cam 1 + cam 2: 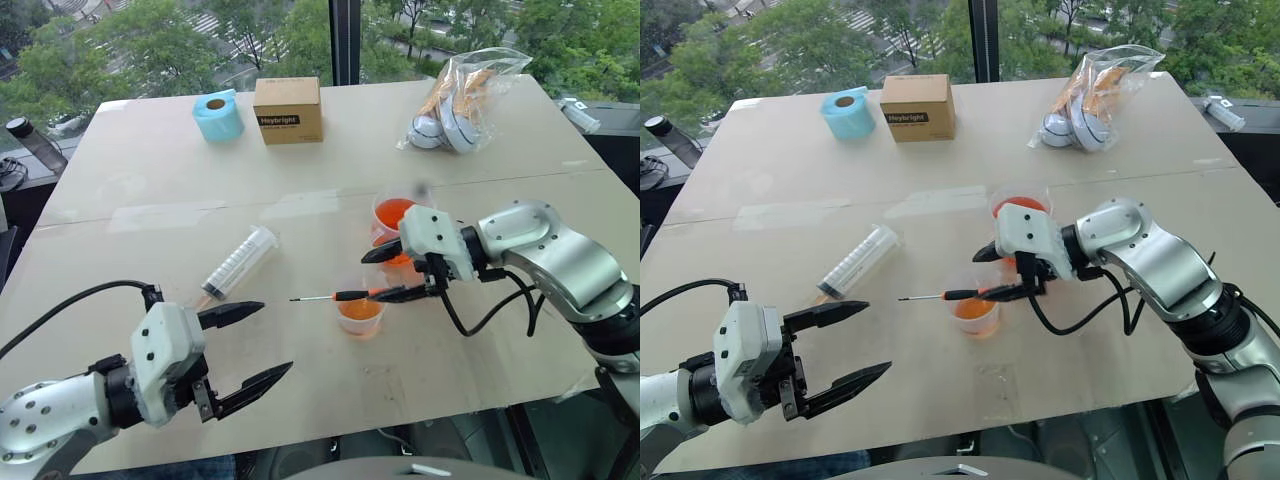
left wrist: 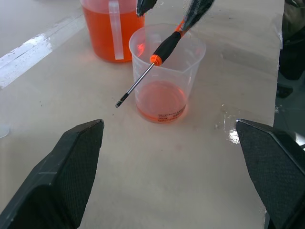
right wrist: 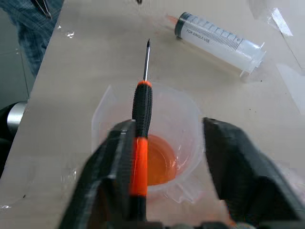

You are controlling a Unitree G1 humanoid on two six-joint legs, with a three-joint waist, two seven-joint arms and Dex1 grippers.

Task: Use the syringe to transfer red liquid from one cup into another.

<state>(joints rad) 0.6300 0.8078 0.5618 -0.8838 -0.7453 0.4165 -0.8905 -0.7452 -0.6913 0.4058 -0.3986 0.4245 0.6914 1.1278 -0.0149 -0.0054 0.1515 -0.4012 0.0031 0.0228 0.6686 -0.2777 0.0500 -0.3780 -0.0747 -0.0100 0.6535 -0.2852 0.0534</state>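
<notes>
Left claw (image 1: 276,337) gapes, right claw (image 1: 372,277) parted, screwdriver (image 1: 350,295) along one finger, above window-side beige table (image 1: 150,170)

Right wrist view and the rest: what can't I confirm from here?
- Right gripper: whether both fingers pinch the black-and-orange screwdriver; in the right wrist view it lies against one finger only, the other stands apart.
- Large clear plastic syringe: any liquid inside is too small to tell in the head views.
- Clear handled measuring cup: the right gripper partly covers it in the head views, and the frame edge crops it in the left wrist view.
</notes>
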